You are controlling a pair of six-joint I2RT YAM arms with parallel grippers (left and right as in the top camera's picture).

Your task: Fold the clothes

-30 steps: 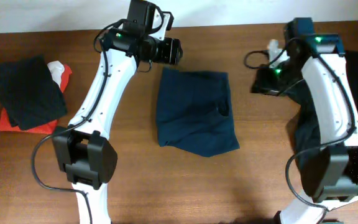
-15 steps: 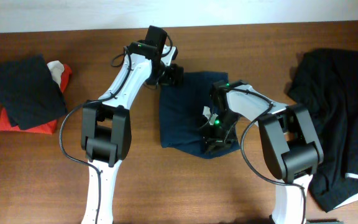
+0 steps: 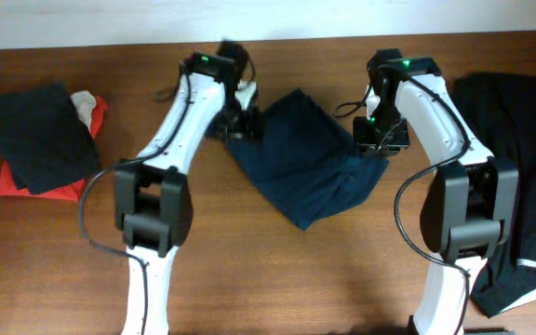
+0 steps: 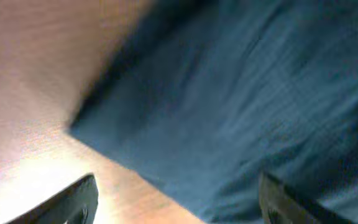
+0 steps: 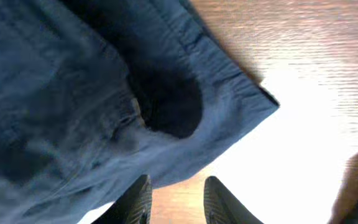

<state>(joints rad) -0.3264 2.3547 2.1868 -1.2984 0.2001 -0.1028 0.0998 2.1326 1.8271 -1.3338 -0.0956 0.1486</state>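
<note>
Left claw (image 4: 178, 206): jaws spread wide, nothing between them — it hangs low over the upper-left corner of the shorts, where the cloth's edge meets bare desk.
Right claw (image 5: 176, 200): fingers (image 5: 135, 200) a small gap apart, bright desk showing between them, gripping nothing; it sits just beside the right edge of the shorts.
Shorts (image 3: 301, 167): dark navy, lying on the desk between the two arms, turned on a slant — one corner up by the left claw, one pointing toward the near edge.
Shorts, right side: bunched and creased near the right claw; the right wrist view shows a stitched band along the edge and a deep dark fold just inside it.
Black garment (image 3: 529, 140): loosely heaped at the right end of the desk, partly under the right arm, with a pale strip of trim (image 3: 529, 268) near its lower end; apart from the shorts.
Dark cloth (image 3: 40, 135): at the left end, well apart from the shorts, lying on a red cloth (image 3: 12, 181).
White scrap (image 3: 84, 99): at the upper right of that pile, touching the red cloth.
Desk (image 3: 296, 279): brown wood grain, a pale wall along its far edge.
Left wrist view: blurred, so the weave and seams of the shorts cannot be made out there.
</note>
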